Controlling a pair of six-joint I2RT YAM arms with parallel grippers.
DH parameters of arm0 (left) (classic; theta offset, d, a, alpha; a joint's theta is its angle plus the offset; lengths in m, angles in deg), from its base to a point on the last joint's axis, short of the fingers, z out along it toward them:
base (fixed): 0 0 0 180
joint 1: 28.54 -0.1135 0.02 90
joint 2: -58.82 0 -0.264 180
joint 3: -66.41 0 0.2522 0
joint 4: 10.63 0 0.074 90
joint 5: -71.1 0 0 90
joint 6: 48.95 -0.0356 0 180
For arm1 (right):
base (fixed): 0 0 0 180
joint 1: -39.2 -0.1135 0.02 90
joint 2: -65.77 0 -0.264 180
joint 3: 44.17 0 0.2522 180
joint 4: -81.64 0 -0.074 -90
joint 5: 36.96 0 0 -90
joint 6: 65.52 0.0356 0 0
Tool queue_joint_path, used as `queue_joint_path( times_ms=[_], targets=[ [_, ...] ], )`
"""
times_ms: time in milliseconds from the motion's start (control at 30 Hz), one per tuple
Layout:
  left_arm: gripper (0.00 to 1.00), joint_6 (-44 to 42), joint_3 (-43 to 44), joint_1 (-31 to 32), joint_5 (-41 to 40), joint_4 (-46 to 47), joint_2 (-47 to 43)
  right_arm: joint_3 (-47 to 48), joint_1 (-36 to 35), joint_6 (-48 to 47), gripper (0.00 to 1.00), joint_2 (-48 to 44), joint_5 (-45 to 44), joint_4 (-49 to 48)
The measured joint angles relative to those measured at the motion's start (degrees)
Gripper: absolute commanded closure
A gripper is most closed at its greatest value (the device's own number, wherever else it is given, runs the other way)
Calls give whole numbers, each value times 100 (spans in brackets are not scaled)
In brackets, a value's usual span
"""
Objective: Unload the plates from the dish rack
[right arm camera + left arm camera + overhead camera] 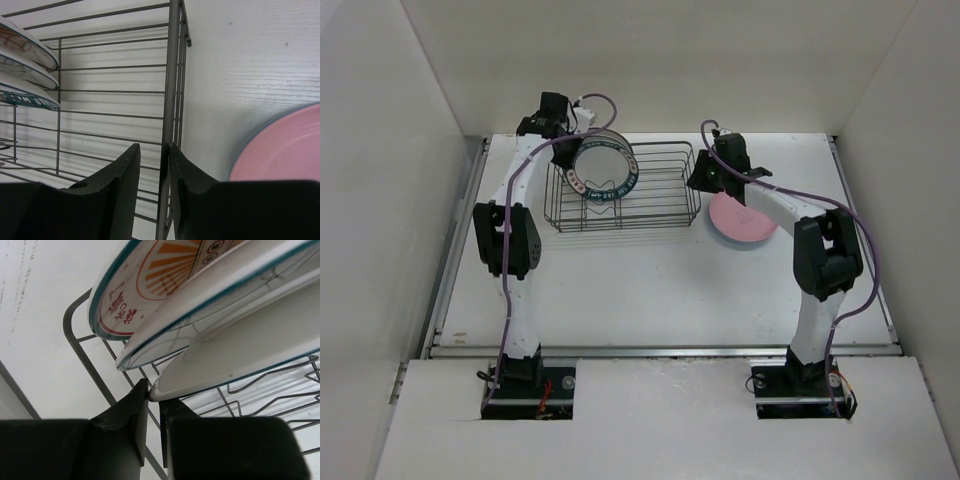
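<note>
The dark wire dish rack [655,190] stands at the back middle of the table. Three plates [602,170] stand on edge in its left part. The left wrist view shows one with an orange centre [165,265], a white one [210,305] and the nearest white plate [250,350]. My left gripper [153,392] pinches the nearest plate's rim at the fingertips. A pink plate [740,222] lies flat on the table right of the rack, with a blue rim under it. My right gripper [154,150] is narrowly open astride the rack's right end wire [172,75].
White walls enclose the table on three sides. The rack's right half [665,180] holds no plates. The pink plate [285,150] lies close beside the right gripper.
</note>
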Motion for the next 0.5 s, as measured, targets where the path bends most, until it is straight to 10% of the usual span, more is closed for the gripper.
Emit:
queue_joint_path(
  times_ms=[133, 267, 500],
  targets=[
    [100, -85, -256, -15, 101, 179, -142, -7, 33, -13, 68, 0, 50, 9],
    [40, -136, -413, -28, 243, 304, -223, -7, 42, -15, 66, 0, 118, 9],
    [61, -221, -459, 42, 411, 417, -223, -7, 42, -79, 66, 0, 168, 24]
  ],
)
